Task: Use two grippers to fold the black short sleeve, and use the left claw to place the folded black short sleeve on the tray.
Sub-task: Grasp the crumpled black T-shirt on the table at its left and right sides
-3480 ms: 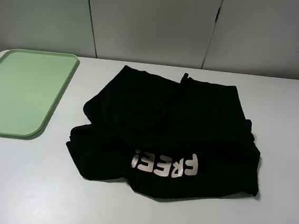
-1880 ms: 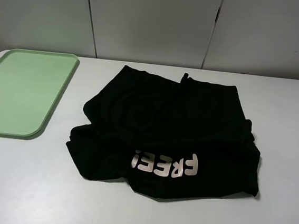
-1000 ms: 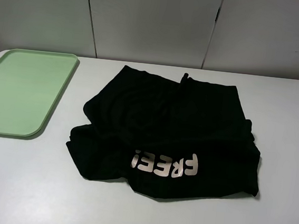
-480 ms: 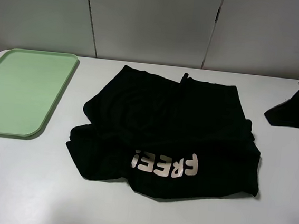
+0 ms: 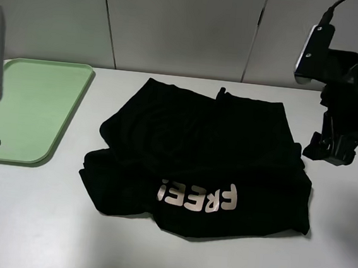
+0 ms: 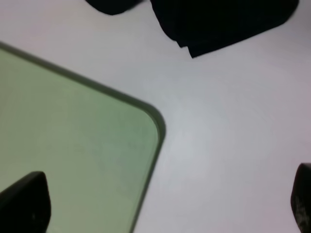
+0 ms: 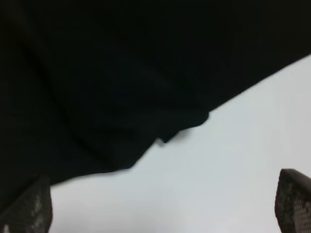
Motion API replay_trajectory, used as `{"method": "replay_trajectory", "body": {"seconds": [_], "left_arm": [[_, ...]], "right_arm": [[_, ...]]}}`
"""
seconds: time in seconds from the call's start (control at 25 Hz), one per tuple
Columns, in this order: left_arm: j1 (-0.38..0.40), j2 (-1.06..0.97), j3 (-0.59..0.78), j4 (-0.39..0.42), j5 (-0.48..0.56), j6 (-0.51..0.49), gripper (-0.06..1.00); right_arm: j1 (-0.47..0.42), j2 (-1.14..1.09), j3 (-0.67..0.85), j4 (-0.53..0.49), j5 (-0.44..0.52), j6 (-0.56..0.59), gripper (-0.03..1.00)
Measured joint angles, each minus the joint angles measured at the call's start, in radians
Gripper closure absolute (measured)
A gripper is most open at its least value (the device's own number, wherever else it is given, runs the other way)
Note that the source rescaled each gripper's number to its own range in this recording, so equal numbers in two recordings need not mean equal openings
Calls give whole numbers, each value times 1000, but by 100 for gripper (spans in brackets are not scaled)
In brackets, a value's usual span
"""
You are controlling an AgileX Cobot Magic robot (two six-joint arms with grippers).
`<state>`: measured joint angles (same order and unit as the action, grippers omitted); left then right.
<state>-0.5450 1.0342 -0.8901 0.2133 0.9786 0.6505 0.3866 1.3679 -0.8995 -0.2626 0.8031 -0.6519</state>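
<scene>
On the white table (image 5: 37,222), seen from the high camera, the shirt (image 5: 197,142) lies rumpled and partly doubled over near the middle, black throughout. The pale block lettering "FREE!" (image 5: 197,196) runs across the fold nearest the camera and reads upside down from this side. The green tray (image 5: 25,81) lies flat at the left of the table, apart from the shirt, with bare table between them. The left gripper (image 6: 163,201) hangs over the tray's rounded corner nearest the shirt, jaws wide apart: one fingertip (image 6: 24,204) shows over the tray and the other over the table beside it, with a dark edge of the shirt farther off in its wrist view. Only a grey link and a dark part of this arm show at the left edge of the high view. The right gripper (image 5: 331,148) hangs well above the table near the shirt's right edge, jaws wide apart, under a black arm with an orange band and a white-edged block. Its wrist view shows the shirt's edge against the table; the claw does not touch the cloth. Grey wall panels (image 5: 177,26) stand behind the table.
</scene>
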Motion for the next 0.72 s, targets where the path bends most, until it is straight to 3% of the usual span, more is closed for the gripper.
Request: {"method": "replay_trajectory", "body": {"seconds": [0.24, 0.72], "left_arm": [[0, 110, -2, 7, -48, 10, -4], [0, 225, -4, 11, -157, 102, -4]], "right_arm": [[0, 139, -1, -38, -76, 6, -3], [0, 314, -1, -83, -138, -99, -3]]}}
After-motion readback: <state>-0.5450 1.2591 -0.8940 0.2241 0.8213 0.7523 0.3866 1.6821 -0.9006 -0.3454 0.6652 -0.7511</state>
